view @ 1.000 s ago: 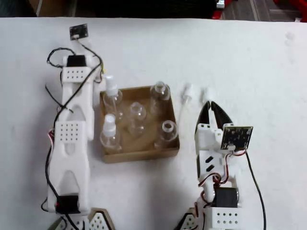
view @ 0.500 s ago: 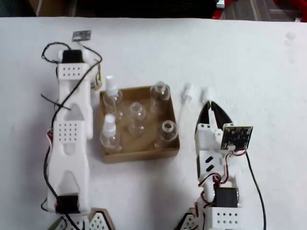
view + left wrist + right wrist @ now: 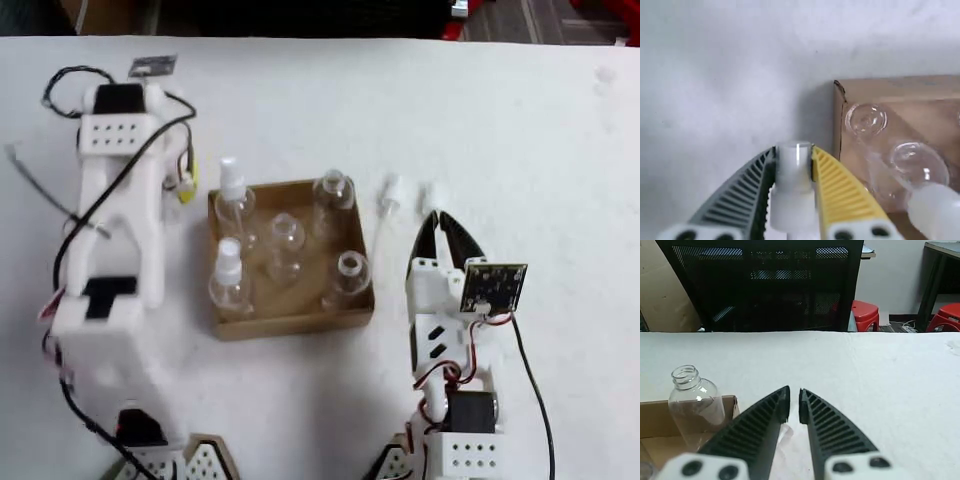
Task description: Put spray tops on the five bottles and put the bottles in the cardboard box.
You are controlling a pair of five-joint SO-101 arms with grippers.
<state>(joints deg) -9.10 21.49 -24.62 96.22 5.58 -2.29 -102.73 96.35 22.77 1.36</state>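
The cardboard box [image 3: 292,322] sits mid-table with several clear bottles standing in it. Two bottles [image 3: 233,203] [image 3: 229,275] on its left side carry white spray tops. Three bottles [image 3: 285,240] [image 3: 333,194] [image 3: 349,276] have bare necks. My left gripper [image 3: 793,150] is shut on a white spray top [image 3: 792,192] just outside the box's far left corner [image 3: 840,95]; from above the left gripper [image 3: 184,187] is beside that corner. Two loose spray tops [image 3: 390,194] [image 3: 432,192] lie right of the box. My right gripper [image 3: 440,222] rests shut just in front of them, holding nothing.
The right wrist view looks past the right gripper [image 3: 794,404] to an open bottle [image 3: 693,404] in the box and bare white table [image 3: 880,370] beyond. A black mesh chair and red stools stand past the table's far edge. Open table lies right of the right arm.
The left arm has swung to the left and toward the far edge, drawing its gripper a little away from the box. The right arm and the bottles have not moved.
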